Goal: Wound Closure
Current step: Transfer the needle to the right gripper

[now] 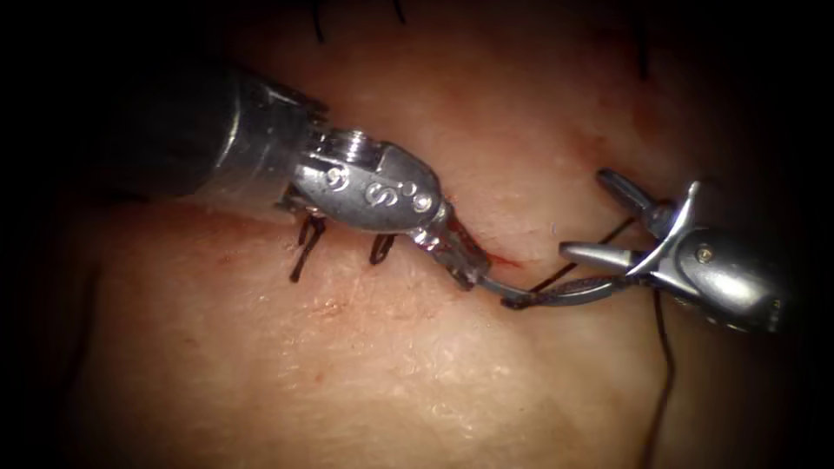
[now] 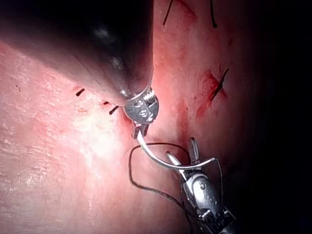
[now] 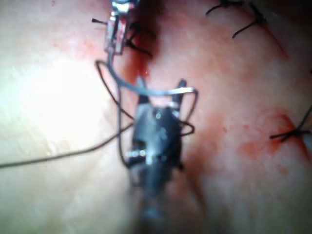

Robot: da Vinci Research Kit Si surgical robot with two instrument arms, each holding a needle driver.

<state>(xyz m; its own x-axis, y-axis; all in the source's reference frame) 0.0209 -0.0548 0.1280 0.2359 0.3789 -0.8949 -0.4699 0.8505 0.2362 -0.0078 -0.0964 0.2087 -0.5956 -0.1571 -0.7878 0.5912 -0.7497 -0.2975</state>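
My left tool (image 1: 465, 265) reaches in from the upper left, its jaws shut on the curved needle (image 1: 493, 284) near one end. The needle hangs free just above the tissue (image 1: 347, 373), over the red open part of the cut (image 1: 512, 259), and is not in the tissue. It arcs away toward my right tool (image 1: 591, 217), whose jaws stand open astride the needle's far half without gripping it. Black thread (image 1: 667, 365) trails from that end past the right tool. The left wrist view shows the needle (image 2: 161, 161) bridging the left tool (image 2: 140, 130) and the right tool (image 2: 180, 148).
Two tied stitches (image 1: 304, 247) with short cut ends sit on the closed stretch of the cut under the left tool's wrist. More knotted stitches (image 3: 292, 131) lie farther off. Loose thread (image 3: 63, 155) loops across the pale tissue. Red fluid stains the cut's edges.
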